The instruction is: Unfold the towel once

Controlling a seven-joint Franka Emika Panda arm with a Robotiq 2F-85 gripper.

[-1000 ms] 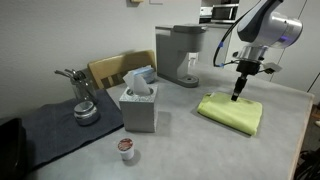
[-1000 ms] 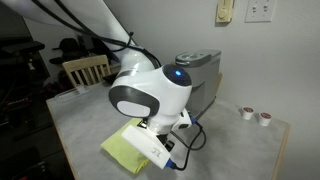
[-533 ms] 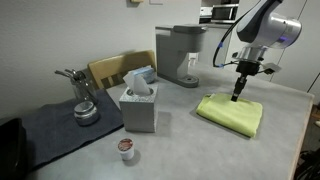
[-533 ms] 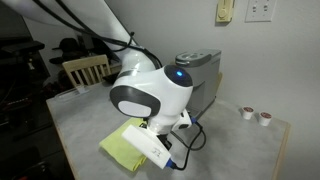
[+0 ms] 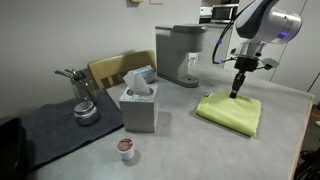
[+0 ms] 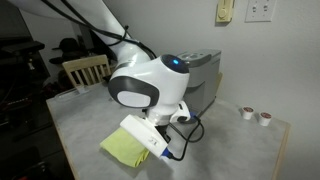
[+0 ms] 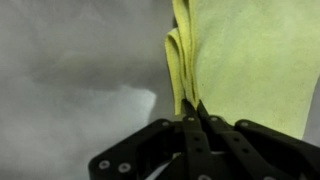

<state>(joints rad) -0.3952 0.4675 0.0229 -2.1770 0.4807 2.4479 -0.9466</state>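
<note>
The wrist view is showing the gripper fingers pressing together on an upturned edge layer of the yellow-green towel lying on the grey table, while the arm is blocking that pinch in an exterior view.

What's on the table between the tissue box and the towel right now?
Nothing: in an exterior view the table is bare between the tissue box and the towel. The coffee maker stands farther back, off that line.
</note>
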